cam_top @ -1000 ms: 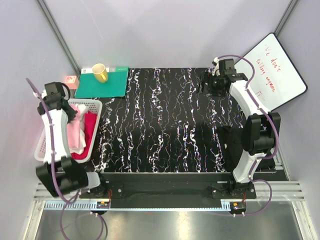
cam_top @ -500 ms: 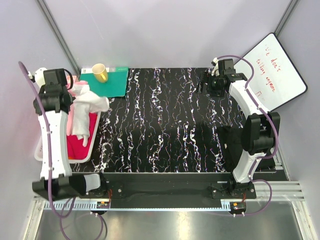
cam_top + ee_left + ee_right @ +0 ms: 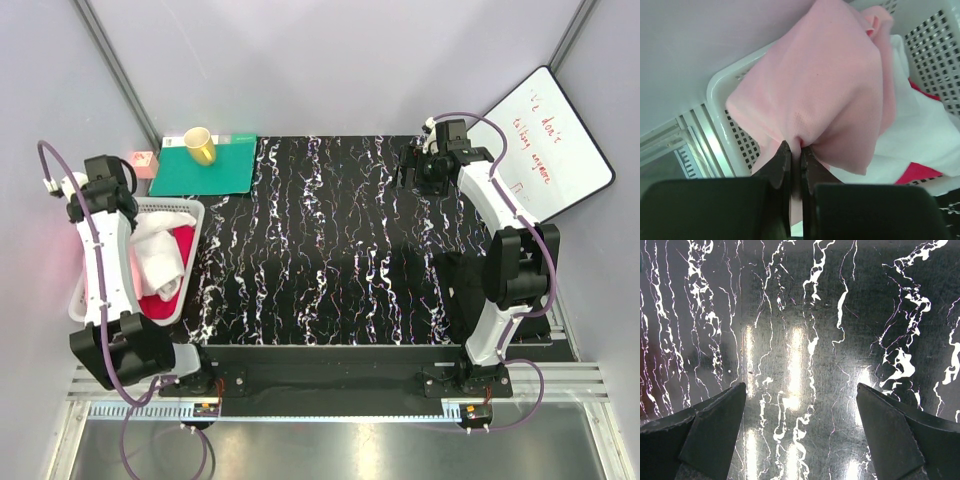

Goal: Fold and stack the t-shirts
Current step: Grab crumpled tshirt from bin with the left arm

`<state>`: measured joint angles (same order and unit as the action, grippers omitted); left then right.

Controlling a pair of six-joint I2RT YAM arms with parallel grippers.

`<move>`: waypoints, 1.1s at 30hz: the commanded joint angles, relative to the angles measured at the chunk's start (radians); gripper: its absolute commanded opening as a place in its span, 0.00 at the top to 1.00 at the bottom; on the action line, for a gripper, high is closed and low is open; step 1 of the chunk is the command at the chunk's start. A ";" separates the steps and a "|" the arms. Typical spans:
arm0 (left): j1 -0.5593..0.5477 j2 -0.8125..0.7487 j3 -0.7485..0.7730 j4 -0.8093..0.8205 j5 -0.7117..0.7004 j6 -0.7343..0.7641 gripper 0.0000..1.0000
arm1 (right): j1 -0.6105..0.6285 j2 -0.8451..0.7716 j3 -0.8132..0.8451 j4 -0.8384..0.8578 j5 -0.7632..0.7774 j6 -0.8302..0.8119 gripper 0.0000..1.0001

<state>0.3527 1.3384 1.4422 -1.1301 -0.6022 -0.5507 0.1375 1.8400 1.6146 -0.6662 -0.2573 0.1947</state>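
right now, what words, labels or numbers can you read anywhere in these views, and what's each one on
Whiteboard: red handwriting in a few slanted lines, too small and tilted to read with any certainty.
Pink box: any label is too small to read.
Yellow cup and green mat: no text visible.
Both wrist views: no text, brand or number visible.

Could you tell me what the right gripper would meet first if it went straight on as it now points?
Most likely the black marbled table: the right gripper, open and empty, points at its bare surface, and nothing else shows in its path. How far off it lies is unclear.
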 commanded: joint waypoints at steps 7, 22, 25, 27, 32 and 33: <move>0.000 0.171 -0.256 0.108 0.081 -0.005 0.83 | 0.011 0.022 0.048 -0.003 -0.045 -0.015 0.00; 0.000 0.116 -0.167 0.151 0.216 0.049 0.01 | 0.011 0.028 0.033 -0.004 -0.049 -0.018 0.00; 0.002 0.045 -0.169 0.156 0.176 0.060 0.01 | 0.011 0.041 0.042 -0.004 -0.059 -0.015 0.00; 0.015 0.019 -0.164 0.162 0.153 0.069 0.01 | 0.011 0.047 0.048 -0.004 -0.065 -0.011 0.00; 0.109 0.100 -0.106 0.162 0.180 0.103 0.01 | 0.010 0.067 0.067 -0.006 -0.086 -0.005 0.00; 0.121 0.119 -0.091 0.159 0.183 0.113 0.01 | 0.011 0.067 0.070 -0.006 -0.086 -0.005 0.00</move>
<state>0.4088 1.3857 1.2938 -0.9985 -0.4282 -0.4816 0.1375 1.8996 1.6329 -0.6781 -0.3088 0.1890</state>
